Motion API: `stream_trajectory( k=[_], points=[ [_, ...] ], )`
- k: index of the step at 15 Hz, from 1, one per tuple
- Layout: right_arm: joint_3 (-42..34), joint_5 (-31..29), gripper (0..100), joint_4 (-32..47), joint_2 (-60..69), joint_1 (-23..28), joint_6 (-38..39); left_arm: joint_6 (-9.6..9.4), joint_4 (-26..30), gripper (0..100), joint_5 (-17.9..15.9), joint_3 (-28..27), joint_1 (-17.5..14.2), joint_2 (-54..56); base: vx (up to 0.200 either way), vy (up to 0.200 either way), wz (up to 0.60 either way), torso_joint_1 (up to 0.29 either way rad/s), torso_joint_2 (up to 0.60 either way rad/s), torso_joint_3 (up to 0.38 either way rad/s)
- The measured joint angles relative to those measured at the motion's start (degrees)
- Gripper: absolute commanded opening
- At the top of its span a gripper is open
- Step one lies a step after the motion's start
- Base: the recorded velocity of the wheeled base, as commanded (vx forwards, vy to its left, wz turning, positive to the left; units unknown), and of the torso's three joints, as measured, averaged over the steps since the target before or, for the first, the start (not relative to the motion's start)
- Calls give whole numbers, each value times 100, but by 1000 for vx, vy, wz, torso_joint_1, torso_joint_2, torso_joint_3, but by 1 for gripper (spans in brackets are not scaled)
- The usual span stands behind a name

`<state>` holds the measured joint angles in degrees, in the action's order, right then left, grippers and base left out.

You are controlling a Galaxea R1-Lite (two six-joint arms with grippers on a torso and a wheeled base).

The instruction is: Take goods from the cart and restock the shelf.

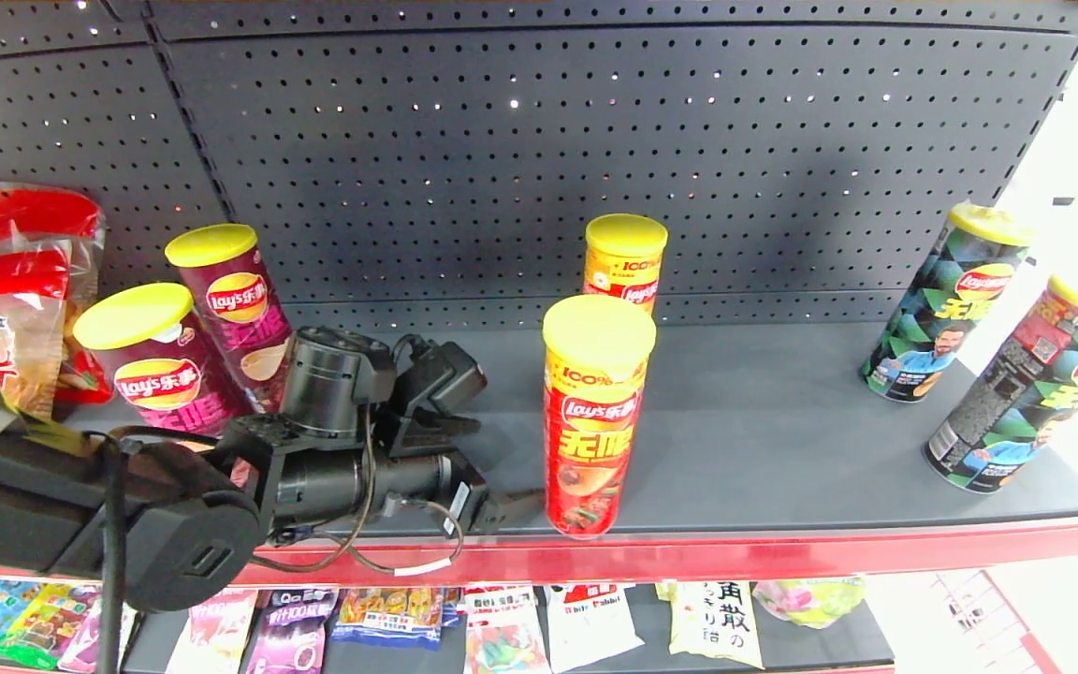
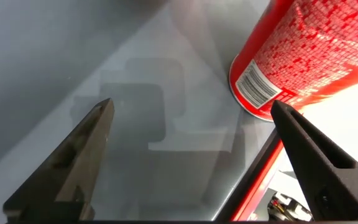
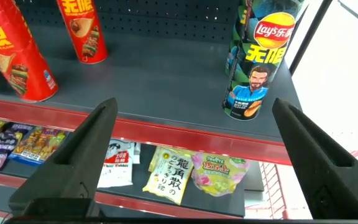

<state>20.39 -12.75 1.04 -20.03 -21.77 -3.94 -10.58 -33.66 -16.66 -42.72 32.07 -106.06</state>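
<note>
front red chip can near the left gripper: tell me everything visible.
The front red chip can is a tall tube with a red wrap, yellow upper band, yellow lid and a barcode near its base. It stands upright on the shelf near the front edge. The open left gripper sits close beside its base; contact is unclear.

Shelf (image 1: 764,440) count: 6 cans, all yellow-lidded. 2 purple cans (image 1: 157,360) (image 1: 232,309), 2 red cans (image 1: 593,417) (image 1: 624,262), 2 green-black cans (image 1: 946,304) (image 1: 1030,384). That's three kinds, a pair each. Red bags (image 1: 6,271) at the left edge – at least 2, stacked and overlapping, so no exact number. Lower shelf (image 1: 810,646): flat snack packs (image 1: 590,622) – about 10 in the row, several cut off or partly hidden, so that figure is approximate.
</note>
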Motion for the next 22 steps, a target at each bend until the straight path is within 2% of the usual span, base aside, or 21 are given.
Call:
stream_trajectory(
  k=[22],
  points=[
    [-26, 0, 100, 0, -6, 0, 61, 16, -2, 100, 0, -389, 128, -304, 0, 0, 0, 0, 0, 0]
  ],
)
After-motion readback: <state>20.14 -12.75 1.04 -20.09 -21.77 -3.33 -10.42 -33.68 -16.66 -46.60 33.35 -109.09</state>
